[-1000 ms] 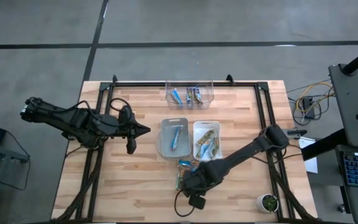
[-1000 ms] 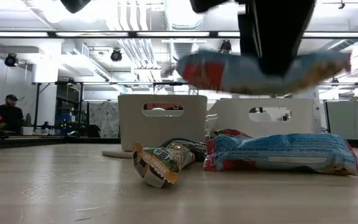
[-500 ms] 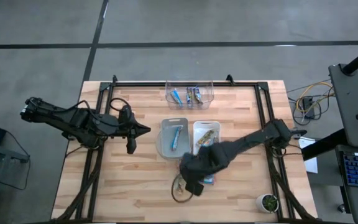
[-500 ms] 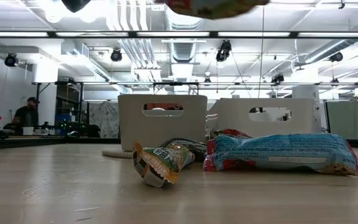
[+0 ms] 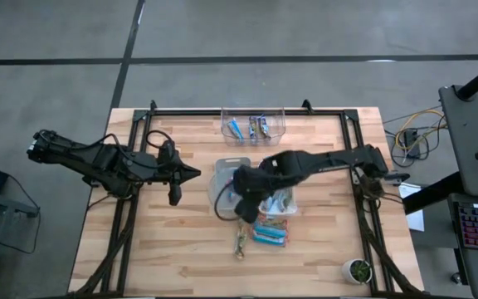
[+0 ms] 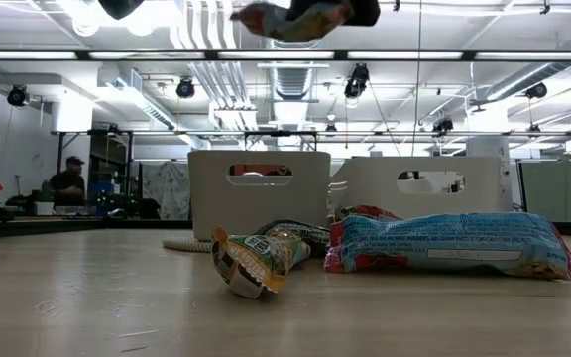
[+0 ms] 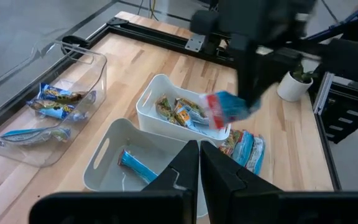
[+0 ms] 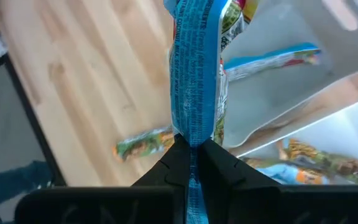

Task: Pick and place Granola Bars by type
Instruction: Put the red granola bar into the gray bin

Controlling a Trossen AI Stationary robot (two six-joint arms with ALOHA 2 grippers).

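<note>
Above the grey bin (image 5: 231, 184), near its wall beside the white bin (image 5: 277, 188), a blue granola bar (image 8: 197, 68) is pinched around its middle in the closed right gripper (image 8: 191, 152) — sticking out on both sides of it. A blue bar already lies in that grey bin. If release comes off-centre, the held bar could be dropped onto the shared rim or among the green-gold bars next door. The left gripper (image 7: 199, 163) is kept shut and empty, well aside.
</note>
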